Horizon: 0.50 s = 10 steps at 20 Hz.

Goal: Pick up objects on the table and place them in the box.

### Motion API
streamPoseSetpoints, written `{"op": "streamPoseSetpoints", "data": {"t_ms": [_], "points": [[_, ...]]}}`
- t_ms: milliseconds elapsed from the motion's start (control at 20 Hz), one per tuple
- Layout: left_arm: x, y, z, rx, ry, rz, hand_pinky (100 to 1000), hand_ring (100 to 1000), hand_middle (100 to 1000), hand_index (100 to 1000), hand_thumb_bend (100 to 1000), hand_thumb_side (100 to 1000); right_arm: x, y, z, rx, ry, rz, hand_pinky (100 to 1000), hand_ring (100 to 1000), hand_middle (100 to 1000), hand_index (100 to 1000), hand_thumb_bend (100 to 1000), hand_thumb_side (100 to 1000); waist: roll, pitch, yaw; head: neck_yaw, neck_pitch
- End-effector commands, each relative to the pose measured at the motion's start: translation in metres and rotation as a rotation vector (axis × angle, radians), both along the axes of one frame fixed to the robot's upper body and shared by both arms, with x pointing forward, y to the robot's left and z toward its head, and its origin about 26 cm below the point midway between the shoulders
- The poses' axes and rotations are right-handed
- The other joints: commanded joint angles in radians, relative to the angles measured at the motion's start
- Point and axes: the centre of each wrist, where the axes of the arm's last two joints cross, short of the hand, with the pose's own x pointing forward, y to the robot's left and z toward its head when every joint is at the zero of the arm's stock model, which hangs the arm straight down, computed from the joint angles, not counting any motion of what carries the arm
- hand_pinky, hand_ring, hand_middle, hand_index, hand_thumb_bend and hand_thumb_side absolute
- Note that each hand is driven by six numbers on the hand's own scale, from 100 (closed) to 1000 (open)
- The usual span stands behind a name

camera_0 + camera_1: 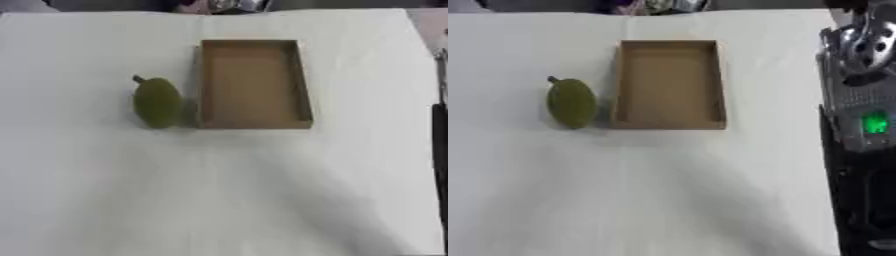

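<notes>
Green oval fruit [157,102] lies just left of cardboard box [254,84] — outside it.

Both eyes sat in the head and looked steeply down at the white table [219,200], far edge at 12 o'clock. They shared the cardboard box [254,85] and the green fruit [157,102] at its 9 o'clock side. More than the left, the right eye — offset toward 3 o'clock — caught the silver-and-black arm [864,115] close along its edge.

A lab or test bench, it seems: a table [219,200] under plain white cloth (clutter blurred at the far edge).
</notes>
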Motion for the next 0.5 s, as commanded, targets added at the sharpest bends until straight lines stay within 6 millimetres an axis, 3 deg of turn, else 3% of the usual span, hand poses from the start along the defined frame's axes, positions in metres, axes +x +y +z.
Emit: {"op": "streamPoseSetpoints", "data": {"t_ms": [50,500], "points": [[0.000,-0.006,0.010,0.044,0.002,0.006,945,902,862,952,143,650,-0.005,0.001,0.005,-0.003,-0.021,0.017,675,313,586,728,100,547,0.005,-0.028,0.000,0.005,0.005],[0.014,-0.034,0.010,0.047,0.043,-0.025,941,907,862,948,157,639,-0.004,0.003,0.002,0.010,-0.017,0.034,675,313,585,728,100,548,0.001,-0.033,0.000,0.018,0.009]]}}
